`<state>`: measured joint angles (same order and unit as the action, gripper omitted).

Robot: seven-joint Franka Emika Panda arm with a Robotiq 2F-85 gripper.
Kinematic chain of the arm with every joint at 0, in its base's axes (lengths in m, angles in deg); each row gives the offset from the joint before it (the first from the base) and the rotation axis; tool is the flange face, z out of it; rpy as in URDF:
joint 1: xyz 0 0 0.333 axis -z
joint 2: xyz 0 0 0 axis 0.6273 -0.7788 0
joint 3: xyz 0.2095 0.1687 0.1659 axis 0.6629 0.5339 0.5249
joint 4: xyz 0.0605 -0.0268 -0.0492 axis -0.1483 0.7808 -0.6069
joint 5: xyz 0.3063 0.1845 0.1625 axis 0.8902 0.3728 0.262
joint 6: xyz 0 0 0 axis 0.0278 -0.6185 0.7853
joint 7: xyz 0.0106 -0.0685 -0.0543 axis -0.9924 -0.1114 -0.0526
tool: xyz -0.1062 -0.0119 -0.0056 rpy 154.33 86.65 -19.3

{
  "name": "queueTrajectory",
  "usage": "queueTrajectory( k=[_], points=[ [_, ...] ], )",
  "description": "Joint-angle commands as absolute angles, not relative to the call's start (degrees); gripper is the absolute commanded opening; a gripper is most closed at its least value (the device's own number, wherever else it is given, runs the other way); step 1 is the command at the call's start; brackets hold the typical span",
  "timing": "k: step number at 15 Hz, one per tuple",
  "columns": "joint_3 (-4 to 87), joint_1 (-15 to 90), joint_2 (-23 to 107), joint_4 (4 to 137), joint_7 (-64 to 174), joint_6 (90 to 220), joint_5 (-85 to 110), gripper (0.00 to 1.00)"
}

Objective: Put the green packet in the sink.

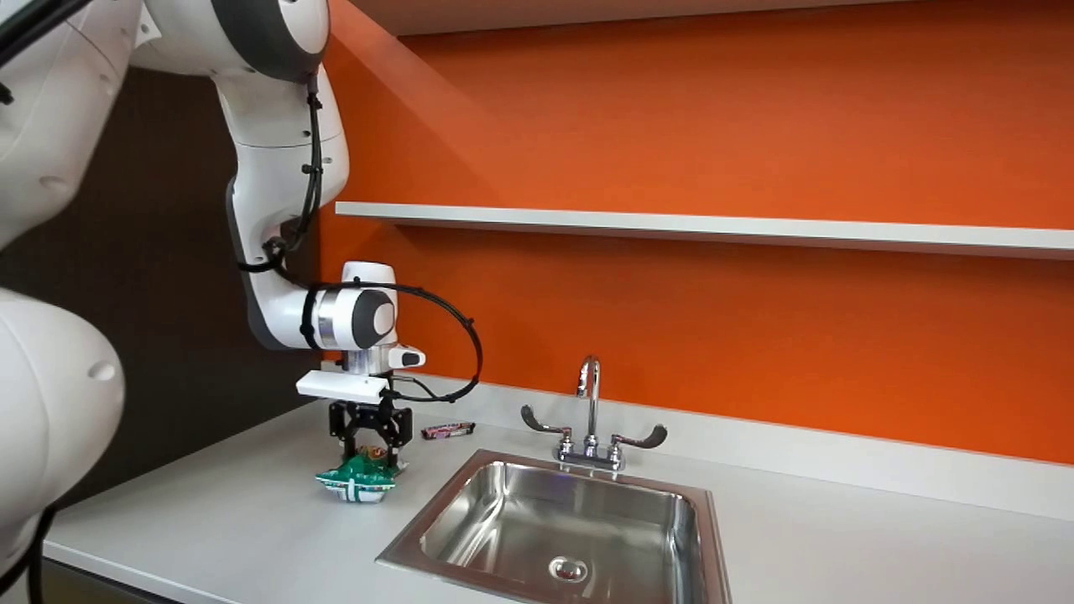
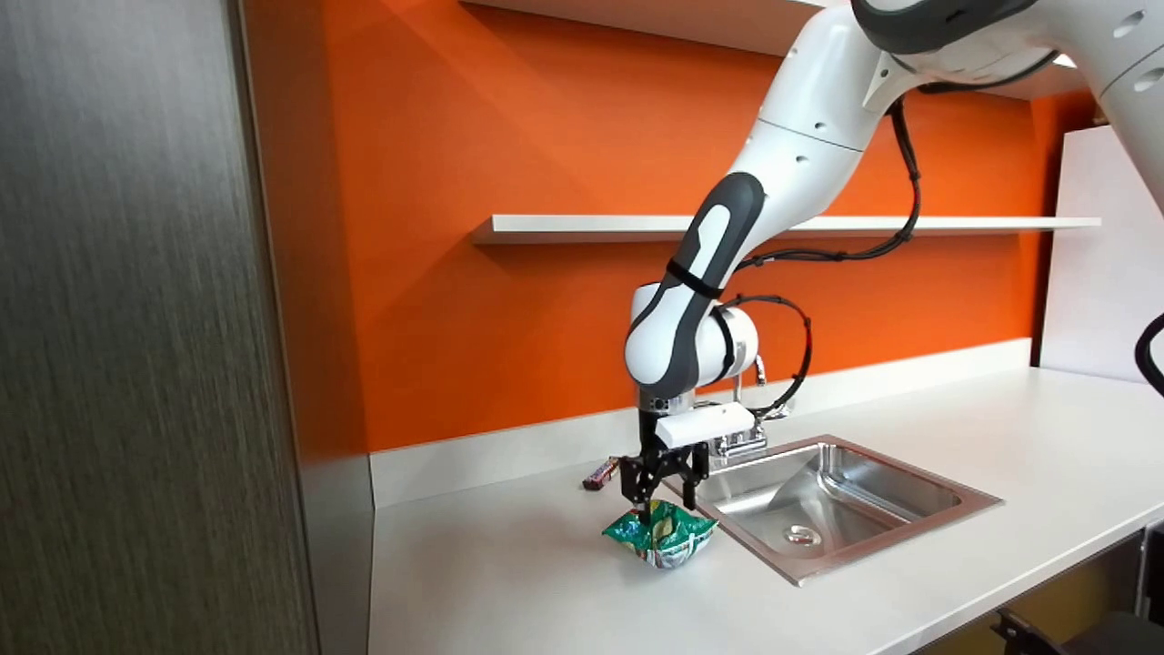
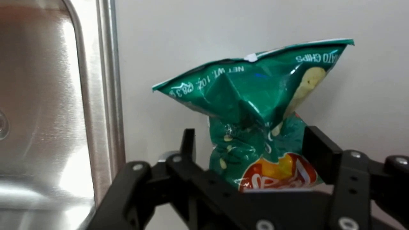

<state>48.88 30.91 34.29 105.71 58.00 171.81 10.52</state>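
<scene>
The packet (image 3: 255, 111) lies on the counter (image 1: 210, 503), between the sink (image 3: 99, 111) and the edge (image 2: 377, 573) along the dark panel (image 1: 185, 335). The gripper (image 3: 250, 137) stands spread around it — no grip yet. Positioning looks done — gripping, lifting, carrying and dropping it in remain.

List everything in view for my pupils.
wall: one, orange, background
shelf: one, white, on wall
overhead panel: one, pale, above shelf
counter: one, whitish, below shelf
backsplash: one, whitish, behind counter
dark panel: one, blackish, counter's end
white panel: one, white, opposite end
sink: one, silver, in counter
drain: one, silver, sink floor
faucet: one, chrome, behind sink
wrapped item: one, dark reddish, on counter
green packet: one, green, on counter beside sink
arm: one, white and grey, above counter
cables: several, black, along arm
fingers: two, black, flanking green packet
</scene>
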Motion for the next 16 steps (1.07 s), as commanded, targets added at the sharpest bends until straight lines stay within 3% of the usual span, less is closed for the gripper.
queueTrajectory(
  k=[1, 8, 16],
  points=[
    [47.6, 30.0, 33.5, 104.3, 57.9, 172.3, 9.3, 0.54],
    [47.1, 29.9, 33.6, 103.9, 58.0, 172.1, 9.3, 0.02],
    [47.1, 30.1, 35.0, 103.4, 58.5, 171.9, 10.2, 0.00]
  ],
)
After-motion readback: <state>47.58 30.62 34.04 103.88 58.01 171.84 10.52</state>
